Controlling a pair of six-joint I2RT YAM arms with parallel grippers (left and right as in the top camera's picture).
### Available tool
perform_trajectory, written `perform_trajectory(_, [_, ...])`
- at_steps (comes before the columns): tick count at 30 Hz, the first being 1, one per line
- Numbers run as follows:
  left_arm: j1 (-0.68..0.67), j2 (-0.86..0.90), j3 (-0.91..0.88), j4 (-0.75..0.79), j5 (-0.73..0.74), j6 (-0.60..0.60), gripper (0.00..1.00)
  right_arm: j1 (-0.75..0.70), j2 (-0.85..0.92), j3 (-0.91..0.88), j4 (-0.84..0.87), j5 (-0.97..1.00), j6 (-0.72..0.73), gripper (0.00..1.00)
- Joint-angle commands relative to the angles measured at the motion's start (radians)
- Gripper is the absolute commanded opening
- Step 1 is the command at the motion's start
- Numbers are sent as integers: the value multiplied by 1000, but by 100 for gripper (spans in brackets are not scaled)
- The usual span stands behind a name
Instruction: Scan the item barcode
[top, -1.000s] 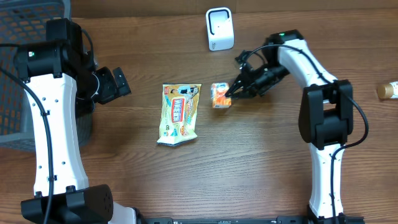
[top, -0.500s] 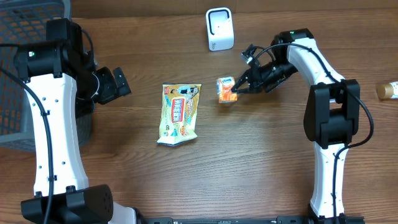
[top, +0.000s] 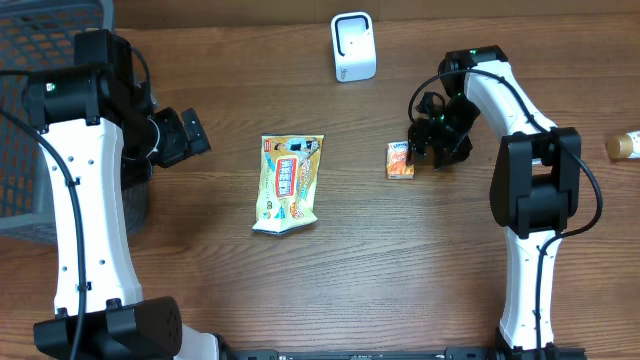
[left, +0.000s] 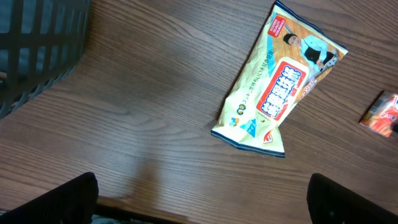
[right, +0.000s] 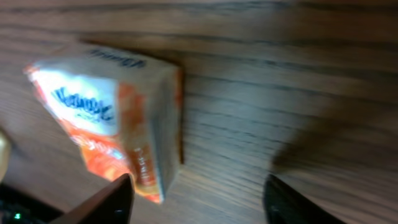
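**DESK:** What is the right end effector (right: 198, 190) doing?

**PHOTOGRAPHER:** Its 2 fingers stand spread and pinch nothing. The small orange carton (right: 106, 121) lies on the wooden tabletop (top: 350, 290) just beside 1 finger, outside the gap. Whether it brushes that finger cannot be told.

**DESK:** And where is that in relation to the scanner?

**PHOTOGRAPHER:** The white scanner (top: 353, 47) stands upright at the far edge, well apart from the carton, which lies nearer the middle and to the right. Lying there, the carton probably presents nothing for the scanner to read. No barcode can be made out on the printed faces in view.

**DESK:** The other arm?

**PHOTOGRAPHER:** The left end effector (left: 199, 202) hangs spread wide and empty over bare wood, apart from a yellow snack bag (left: 277, 93) lying flat at centre. It is likely parked there to leave the right arm room. A dark basket (left: 34, 43) sits at the left corner.

**DESK:** Your read?

**PHOTOGRAPHER:** By the layout, the scan looks unfinished. The carton would need gripping across its narrow sides, then lifting toward the scanner's face, barcode foremost.
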Motion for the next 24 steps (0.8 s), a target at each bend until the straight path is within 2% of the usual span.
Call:
perform_trajectory(1, [10, -2, 0, 1, 0, 19, 100, 30, 3, 15, 2, 60, 9, 55])
perform_trajectory(8, [10, -2, 0, 1, 0, 19, 100, 58, 0, 187, -113, 121, 100, 54])
perform_trajectory(11, [10, -2, 0, 1, 0, 19, 100, 70, 0, 250, -150, 137, 130, 57])
perform_trajectory(17, [10, -2, 0, 1, 0, 19, 100, 140, 3, 157, -59, 227, 144, 53])
perform_trajectory(24, [10, -2, 0, 1, 0, 19, 100, 179, 3, 67, 16, 338, 248, 46])
